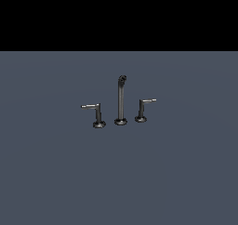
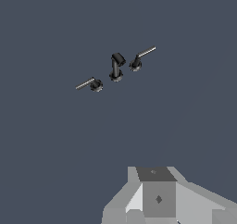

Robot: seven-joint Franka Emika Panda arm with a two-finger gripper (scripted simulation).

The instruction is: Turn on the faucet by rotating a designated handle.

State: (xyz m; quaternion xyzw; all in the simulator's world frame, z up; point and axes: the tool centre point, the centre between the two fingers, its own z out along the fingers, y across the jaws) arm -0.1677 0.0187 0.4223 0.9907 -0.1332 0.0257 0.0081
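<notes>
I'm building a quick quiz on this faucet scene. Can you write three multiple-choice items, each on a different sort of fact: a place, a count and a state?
1. In the exterior view, where does the spout stand?
A. between the two handles
B. left of both handles
C. right of both handles

2. How many separate round bases does the faucet set have?
A. two
B. three
C. four

3. How does the gripper relate to the faucet?
A. clamped on a lever
B. touching the spout
C. well clear of it

Answers: 1 A, the left handle and right handle flank it; 2 B, one base under each piece; 3 C, the wrist view shows bare floor between them.
</notes>
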